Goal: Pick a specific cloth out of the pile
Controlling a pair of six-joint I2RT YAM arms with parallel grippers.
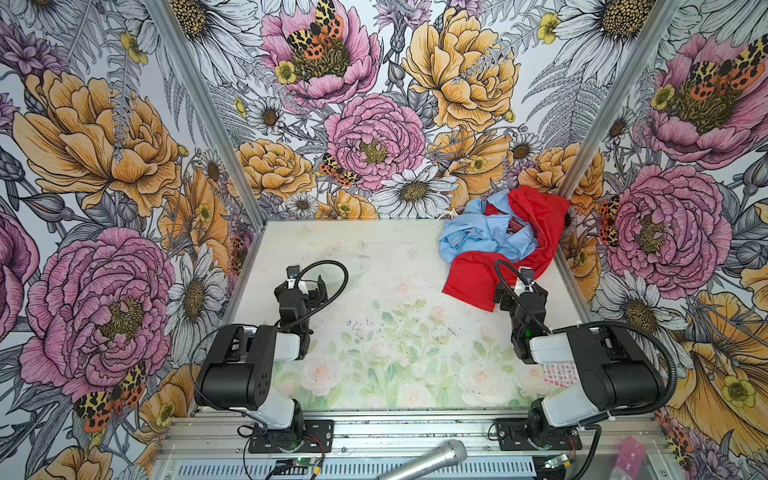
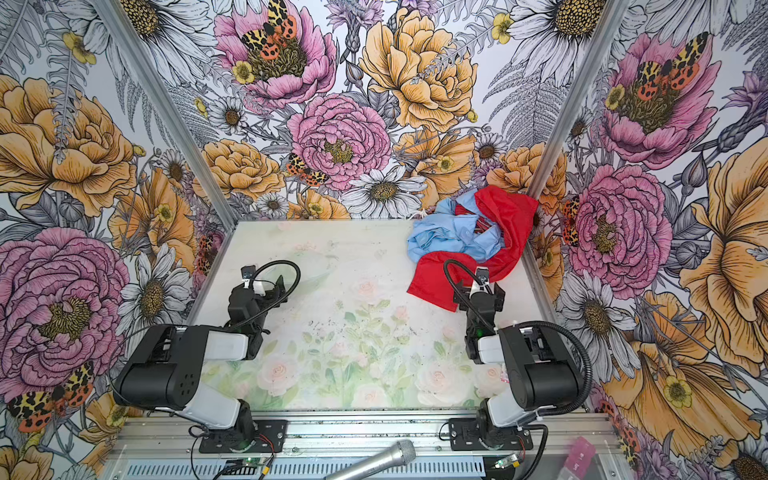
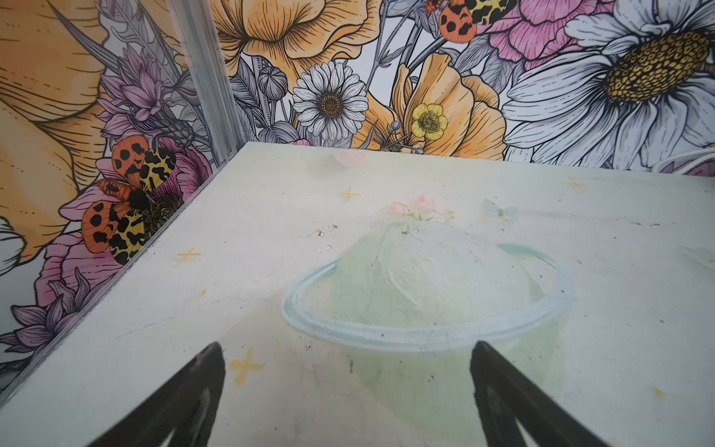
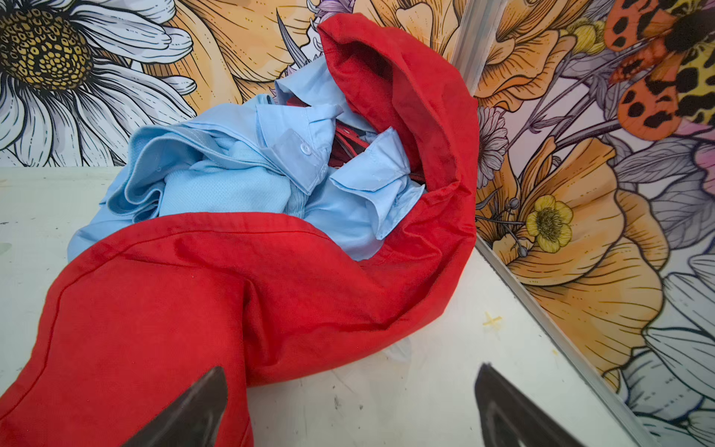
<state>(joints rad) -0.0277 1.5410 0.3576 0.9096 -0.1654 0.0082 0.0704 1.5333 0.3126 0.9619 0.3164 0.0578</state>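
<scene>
Cloth bunched by far corner — left gripper, right gripper spread wide.

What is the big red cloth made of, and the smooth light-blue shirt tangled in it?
The bright red garment looks like thick matte woven cotton: soft heavy folds, stitched seam. The smooth light-blue shirt looks like thin woven cotton or blend: crisp creases, stitched hems, small button.
</scene>
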